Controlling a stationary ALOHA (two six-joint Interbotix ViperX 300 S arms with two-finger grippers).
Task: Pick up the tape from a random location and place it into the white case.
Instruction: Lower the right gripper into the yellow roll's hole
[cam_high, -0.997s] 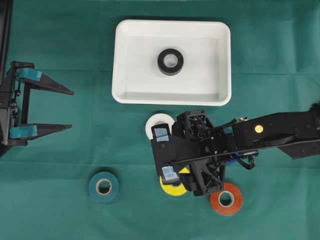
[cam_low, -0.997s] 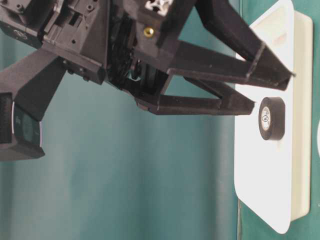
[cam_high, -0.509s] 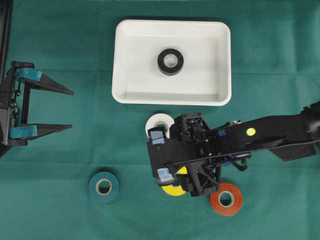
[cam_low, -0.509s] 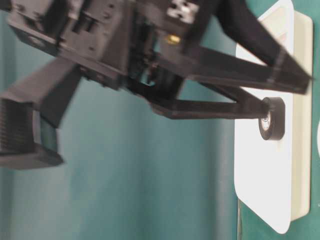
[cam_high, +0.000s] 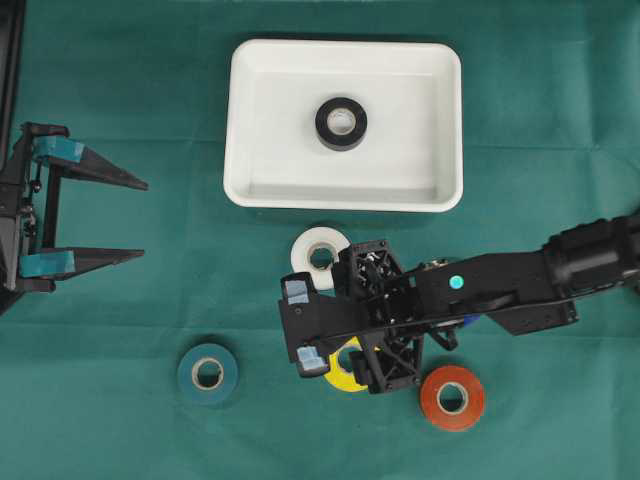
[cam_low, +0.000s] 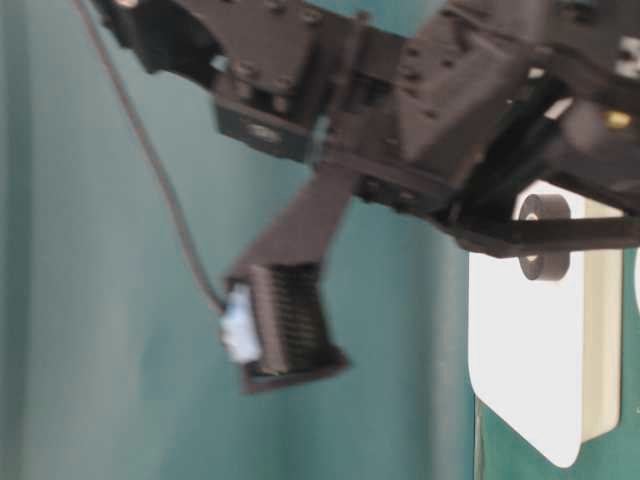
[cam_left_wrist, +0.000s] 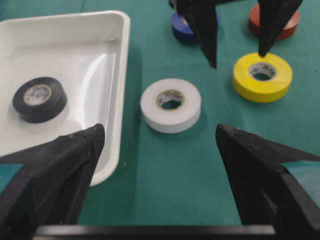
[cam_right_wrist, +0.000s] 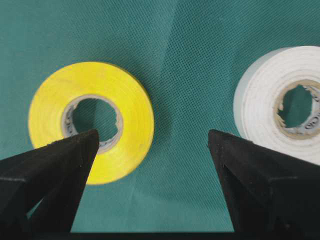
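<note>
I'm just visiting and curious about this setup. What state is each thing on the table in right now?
White case: holds one black roll.
White roll: flat on cloth.
Yellow roll: flat, not gripped.
Orange roll: flat on cloth.
Teal roll: flat on cloth.
Right gripper: open, above the yellow roll.
Left gripper: open, empty.

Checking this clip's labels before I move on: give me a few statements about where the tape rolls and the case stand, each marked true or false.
1. A black roll lies inside the white case. True.
2. The yellow roll is in the case. False: it lies on the green cloth.
3. The white roll lies outside the case. True.
4. The right gripper is shut on a roll. False: its jaws are open and hold nothing.
5. The teal roll touches the orange roll. False: they lie well apart.
</note>
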